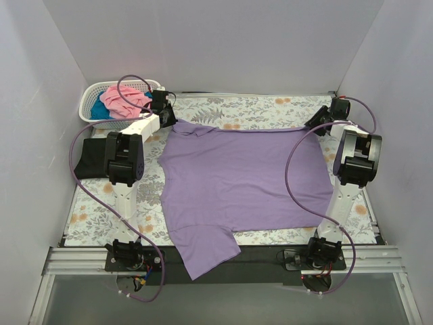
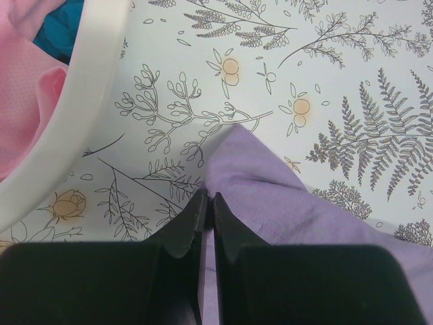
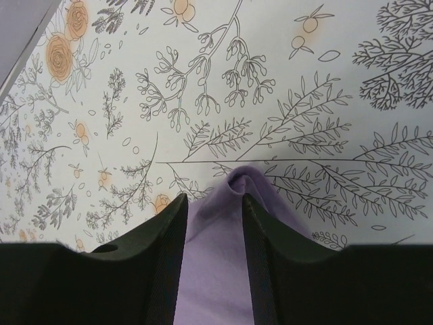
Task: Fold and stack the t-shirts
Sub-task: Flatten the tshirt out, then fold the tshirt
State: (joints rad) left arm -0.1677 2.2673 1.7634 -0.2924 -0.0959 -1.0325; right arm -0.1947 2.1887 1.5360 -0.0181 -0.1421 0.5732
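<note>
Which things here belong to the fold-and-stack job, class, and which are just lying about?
Job: lavender t-shirt, spread flat; black t-shirt, at the left edge; pink t-shirt and teal t-shirt, both in the white basket.
Lying about: white basket; floral cloth covering the table.

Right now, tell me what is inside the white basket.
A pink t-shirt lies bunched on top in the white basket, with a teal t-shirt showing beside it. Anything beneath them is covered.

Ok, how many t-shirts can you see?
4: purple spread on the table, black at its left edge, pink and teal in the basket; more may hide beneath.
</note>
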